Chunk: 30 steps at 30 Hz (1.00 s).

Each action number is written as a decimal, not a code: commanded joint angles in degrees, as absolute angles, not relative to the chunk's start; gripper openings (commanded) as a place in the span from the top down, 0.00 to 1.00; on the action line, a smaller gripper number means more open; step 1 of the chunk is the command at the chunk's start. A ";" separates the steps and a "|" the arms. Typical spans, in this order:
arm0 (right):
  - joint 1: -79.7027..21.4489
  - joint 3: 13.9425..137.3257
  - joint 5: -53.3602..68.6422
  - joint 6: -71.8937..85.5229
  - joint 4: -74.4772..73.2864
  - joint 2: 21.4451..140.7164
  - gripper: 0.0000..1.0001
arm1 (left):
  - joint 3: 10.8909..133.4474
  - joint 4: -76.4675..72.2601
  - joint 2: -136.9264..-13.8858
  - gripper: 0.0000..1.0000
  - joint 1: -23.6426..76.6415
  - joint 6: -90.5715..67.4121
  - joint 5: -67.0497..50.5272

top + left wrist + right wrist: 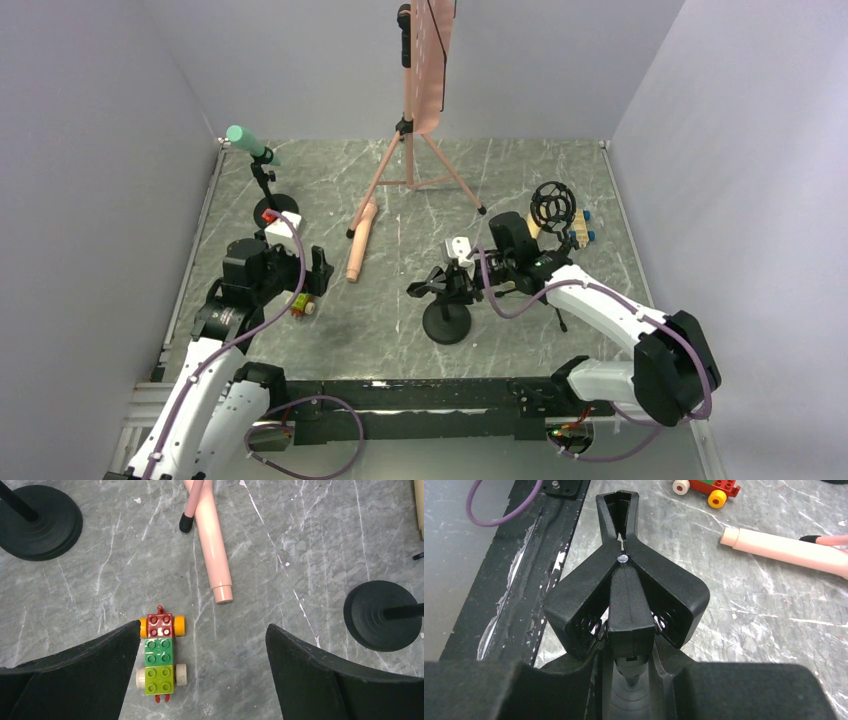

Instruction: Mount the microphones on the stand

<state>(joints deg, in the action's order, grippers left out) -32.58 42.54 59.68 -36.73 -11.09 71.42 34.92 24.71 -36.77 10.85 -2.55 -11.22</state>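
A teal-green microphone [245,140] sits clipped on the far-left stand [274,212]. A pale pink microphone [360,243] [212,545] [784,547] lies flat on the table by a leg of the pink tripod [410,150]. My right gripper [462,275] [631,665] is shut on the black spring clip [624,580] atop the middle stand [447,322], whose clip holds nothing. My left gripper [310,285] [202,627] hangs open well above the table, with nothing between its fingers. A tan-yellow piece [570,236] shows behind the right arm, mostly hidden.
A small multicoloured block toy [160,652] [300,303] lies by the left finger. A black ring-shaped mount [552,207] stands at the far right. Two round black bases [37,520] [382,615] flank the left gripper. Walls close in the table on three sides.
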 commanded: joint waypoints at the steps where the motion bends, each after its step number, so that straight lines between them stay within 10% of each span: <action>1: -32.74 40.00 60.56 -40.18 -8.46 68.88 0.75 | 35.95 23.29 -37.12 0.01 10.96 -2.41 -10.89; 13: -22.98 40.04 62.38 -44.15 -14.80 63.87 0.01 | 34.17 16.93 -41.79 0.01 10.99 -9.73 -24.44; 30: -15.51 43.87 64.51 -50.71 -25.50 57.88 0.00 | 71.53 40.12 -93.64 0.17 24.37 -12.79 3.80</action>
